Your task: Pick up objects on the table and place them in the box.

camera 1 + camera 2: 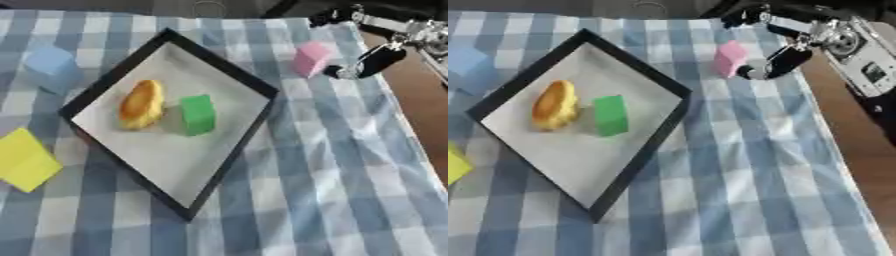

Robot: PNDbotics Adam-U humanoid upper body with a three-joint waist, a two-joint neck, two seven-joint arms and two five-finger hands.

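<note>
A table (332, 200) fills almost the whole view, and it is covered with a cloth (315, 165) in blue and white checks. The cloth has soft wrinkles. On the right side the cloth ends, and a bare brown surface (859, 165) shows there. At the far edge the background is dark. The light is even and soft.

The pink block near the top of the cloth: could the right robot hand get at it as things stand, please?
Probably yes. The right robot hand sits just beside the pink block, on its right, with nothing between them. The box lies further left, out of the way.
</note>
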